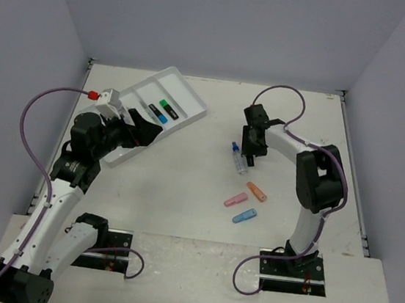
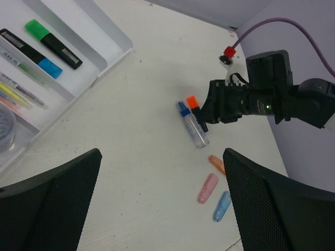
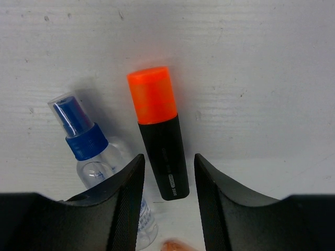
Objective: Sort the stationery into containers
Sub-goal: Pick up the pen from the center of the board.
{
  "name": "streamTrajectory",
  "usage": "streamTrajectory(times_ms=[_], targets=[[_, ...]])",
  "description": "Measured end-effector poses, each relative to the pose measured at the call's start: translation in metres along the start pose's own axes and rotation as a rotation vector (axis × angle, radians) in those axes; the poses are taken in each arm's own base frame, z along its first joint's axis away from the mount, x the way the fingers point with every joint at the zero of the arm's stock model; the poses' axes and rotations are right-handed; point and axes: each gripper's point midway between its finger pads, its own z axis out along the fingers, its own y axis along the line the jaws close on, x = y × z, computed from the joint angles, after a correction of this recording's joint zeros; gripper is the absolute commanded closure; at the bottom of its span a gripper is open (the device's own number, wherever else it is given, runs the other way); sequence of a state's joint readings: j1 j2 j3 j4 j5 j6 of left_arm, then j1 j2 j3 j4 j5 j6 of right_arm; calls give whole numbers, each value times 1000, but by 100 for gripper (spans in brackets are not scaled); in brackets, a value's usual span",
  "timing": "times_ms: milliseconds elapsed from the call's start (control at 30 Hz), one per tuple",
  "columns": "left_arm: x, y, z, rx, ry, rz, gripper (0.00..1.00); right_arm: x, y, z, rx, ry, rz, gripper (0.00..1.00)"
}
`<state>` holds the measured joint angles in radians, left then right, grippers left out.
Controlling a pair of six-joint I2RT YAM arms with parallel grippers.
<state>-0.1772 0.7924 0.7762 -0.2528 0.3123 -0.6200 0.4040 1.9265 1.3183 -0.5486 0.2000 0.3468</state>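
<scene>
The white compartment tray (image 1: 187, 94) lies at the back left. It holds a green-capped highlighter (image 2: 52, 43), a blue-capped highlighter (image 2: 31, 54) and thin pens (image 2: 21, 94). My left gripper (image 2: 161, 157) hangs open and empty over the table, just beside the tray. My right gripper (image 3: 168, 162) is down at the table with its jaws partly closed either side of an orange-capped black highlighter (image 3: 159, 141). A gap still shows on the highlighter's right side. A blue-capped clear bottle (image 3: 91, 151) lies against the left finger. Orange (image 1: 256, 192), pink (image 1: 236, 199) and blue (image 1: 245, 216) oblong pieces lie nearer the arm bases.
A small round jar (image 2: 5, 125) shows in the tray's near compartment. Grey walls close the table at the back and both sides. The right arm's purple cable (image 1: 284, 91) loops above its wrist.
</scene>
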Motion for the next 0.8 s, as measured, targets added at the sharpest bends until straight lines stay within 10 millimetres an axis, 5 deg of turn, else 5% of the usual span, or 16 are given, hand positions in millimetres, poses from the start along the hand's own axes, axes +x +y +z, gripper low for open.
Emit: streamTrajectory(times_ms=[500, 800], targets=[[17, 1, -5, 28, 48, 17, 0, 3, 1, 4, -33, 152, -50, 59], [10, -7, -15, 34, 43, 58, 0, 0, 3, 6, -48, 218, -93, 65]])
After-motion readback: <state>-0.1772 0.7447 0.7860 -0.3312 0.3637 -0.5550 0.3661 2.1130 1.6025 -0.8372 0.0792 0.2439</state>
